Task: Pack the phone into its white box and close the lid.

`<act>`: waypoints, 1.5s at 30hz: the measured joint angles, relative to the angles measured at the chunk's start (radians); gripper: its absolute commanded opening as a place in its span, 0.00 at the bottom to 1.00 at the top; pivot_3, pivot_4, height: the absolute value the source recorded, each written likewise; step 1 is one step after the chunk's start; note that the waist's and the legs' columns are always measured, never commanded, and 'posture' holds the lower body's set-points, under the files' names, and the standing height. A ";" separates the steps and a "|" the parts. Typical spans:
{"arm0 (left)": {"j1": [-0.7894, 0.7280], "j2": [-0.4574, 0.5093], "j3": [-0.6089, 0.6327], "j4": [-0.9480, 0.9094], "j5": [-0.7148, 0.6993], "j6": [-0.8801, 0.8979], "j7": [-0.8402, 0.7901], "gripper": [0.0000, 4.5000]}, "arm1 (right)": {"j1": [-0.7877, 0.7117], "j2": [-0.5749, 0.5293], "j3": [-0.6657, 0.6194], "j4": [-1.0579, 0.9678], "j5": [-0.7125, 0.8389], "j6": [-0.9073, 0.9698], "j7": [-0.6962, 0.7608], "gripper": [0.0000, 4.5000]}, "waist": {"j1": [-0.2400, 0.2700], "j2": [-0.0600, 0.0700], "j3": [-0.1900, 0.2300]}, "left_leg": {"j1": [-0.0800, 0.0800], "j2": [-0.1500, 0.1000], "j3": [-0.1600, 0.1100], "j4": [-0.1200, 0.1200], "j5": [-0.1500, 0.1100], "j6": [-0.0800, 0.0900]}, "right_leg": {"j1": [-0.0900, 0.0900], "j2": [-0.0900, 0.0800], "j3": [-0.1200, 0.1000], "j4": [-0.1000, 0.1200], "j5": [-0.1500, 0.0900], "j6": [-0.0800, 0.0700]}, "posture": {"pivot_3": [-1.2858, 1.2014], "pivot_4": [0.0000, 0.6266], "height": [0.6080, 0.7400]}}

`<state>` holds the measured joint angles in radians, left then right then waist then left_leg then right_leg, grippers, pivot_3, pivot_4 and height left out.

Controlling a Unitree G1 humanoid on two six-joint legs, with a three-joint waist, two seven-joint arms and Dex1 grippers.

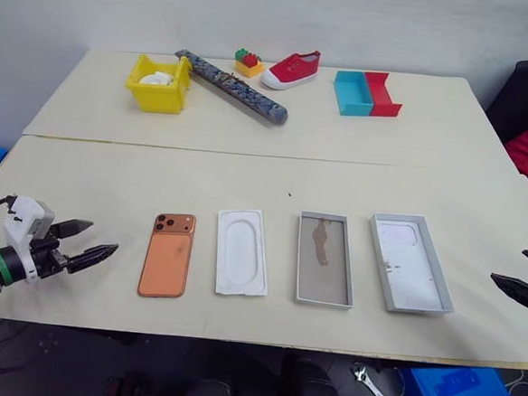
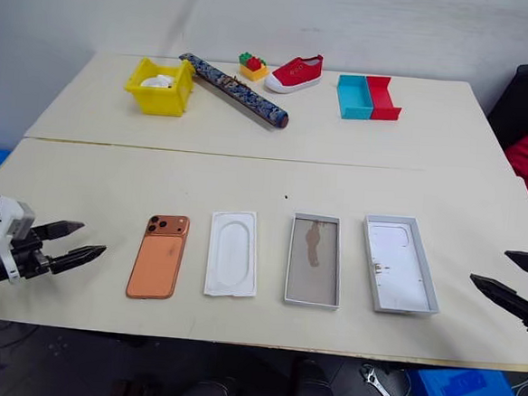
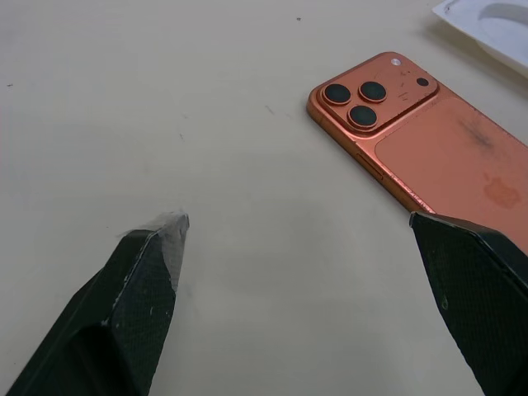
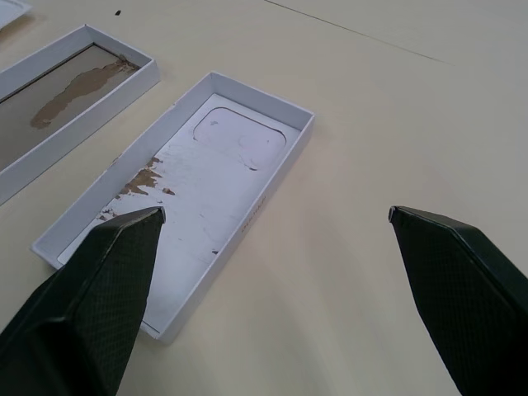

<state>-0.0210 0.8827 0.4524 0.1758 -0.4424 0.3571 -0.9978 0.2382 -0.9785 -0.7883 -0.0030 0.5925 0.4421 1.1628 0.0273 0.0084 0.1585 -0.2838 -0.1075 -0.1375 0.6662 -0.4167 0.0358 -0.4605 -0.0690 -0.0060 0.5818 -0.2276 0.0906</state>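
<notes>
Orange-copper phone (image 1: 167, 254) lies lower left of centre, camera side up; white insert (image 1: 242, 252), white box (image 1: 325, 258) and lid (image 1: 411, 263) follow rightward. Left gripper (image 1: 89, 244) and right gripper (image 2: 507, 280), fingers spread, hover at the frame edges.

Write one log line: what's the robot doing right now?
stage: start | phone: on table, untouched | white box: empty | lid: off, beside box | left pincer: open | right pincer: open
</notes>
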 measured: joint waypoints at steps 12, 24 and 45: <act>0.034 0.000 0.000 -0.002 0.008 0.007 0.022 1.00 | -0.021 0.003 0.003 -0.011 -0.001 0.026 -0.017 0.99 | -0.001 0.000 0.000 | 0.000 0.000 0.001 0.000 0.000 0.000 | 0.000 0.000 0.000 0.000 0.000 0.000 | 0.52 0.24 1.00; 0.048 -0.001 0.000 -0.014 -0.001 0.021 0.033 1.00 | -0.057 0.003 0.039 -0.060 -0.014 0.046 -0.048 0.99 | 0.000 0.000 0.000 | 0.000 0.000 0.001 0.000 0.000 0.000 | 0.000 0.000 0.000 0.001 0.000 0.000 | 0.52 0.24 1.00; -0.298 0.059 -0.272 -0.306 -0.419 0.964 0.037 1.00 | -0.404 -0.013 0.511 -0.537 0.116 0.214 -0.135 0.99 | -0.001 -0.002 0.001 | -0.002 0.000 -0.001 0.003 0.000 0.000 | -0.002 0.000 -0.002 0.005 0.000 0.000 | 0.52 0.24 1.00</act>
<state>-0.3187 0.9416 0.1808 -0.1302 -0.8609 1.3212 -0.9604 -0.1663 -0.9916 -0.2772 -0.5403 0.7084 0.6562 1.0281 0.0262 0.0062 0.1598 -0.2856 -0.1080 -0.1384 0.6690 -0.4167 0.0357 -0.4627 -0.0689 -0.0078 0.5869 -0.2274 0.0910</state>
